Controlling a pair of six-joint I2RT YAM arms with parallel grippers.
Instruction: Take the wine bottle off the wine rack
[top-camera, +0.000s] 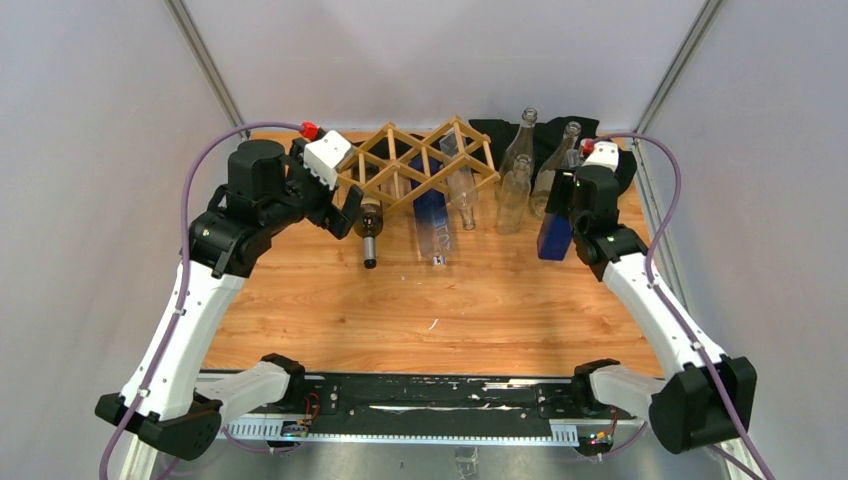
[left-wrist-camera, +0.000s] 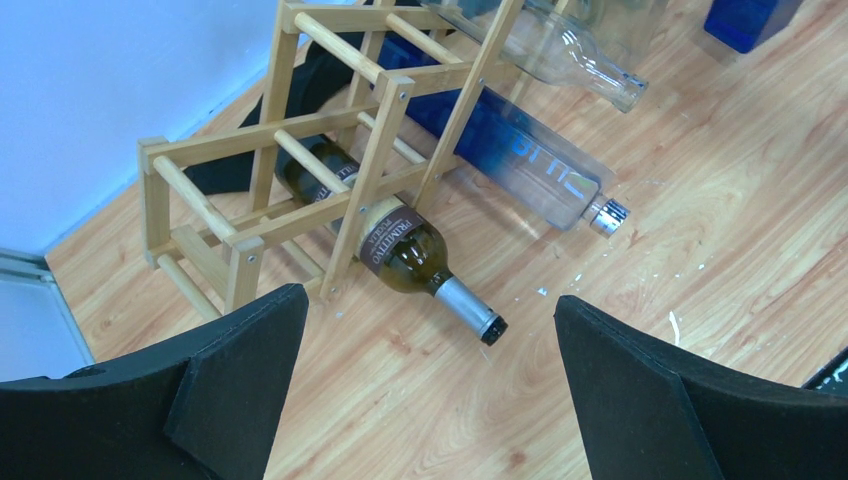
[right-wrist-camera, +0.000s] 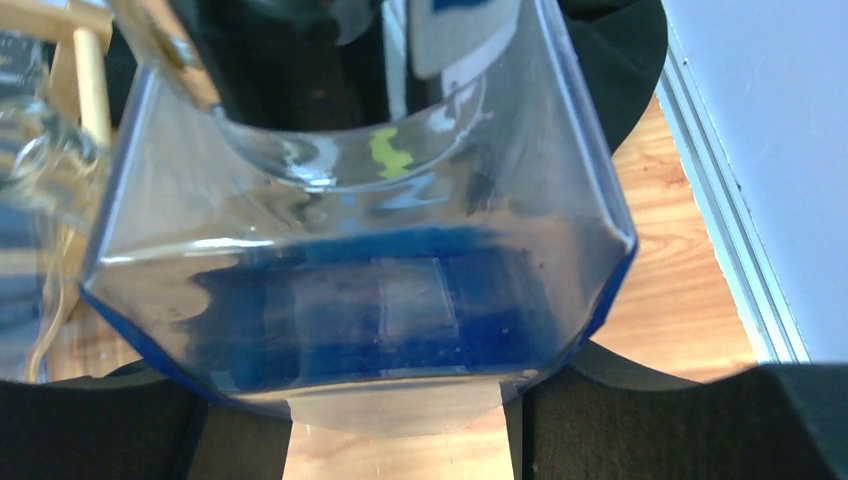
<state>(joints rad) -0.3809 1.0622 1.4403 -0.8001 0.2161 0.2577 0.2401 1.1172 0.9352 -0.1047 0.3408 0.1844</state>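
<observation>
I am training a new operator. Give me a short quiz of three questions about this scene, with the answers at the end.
1. What does the right gripper hold?
A. a blue bottle
B. a cork
C. nothing
2. True or false: the dark wine bottle lies on its side in the wine rack, with its neck sticking out.
3. Fill in the missing word: the left gripper is ____ (open or shut).

Key: 1 A; 2 true; 3 open.

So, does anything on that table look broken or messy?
Slightly messy: small pale flecks lie scattered on the table in front of the wine rack, near the neck of the dark wine bottle. Chips or scuffs, I cannot tell. No bottle looks broken, including the blue bottle in the right gripper.
</observation>
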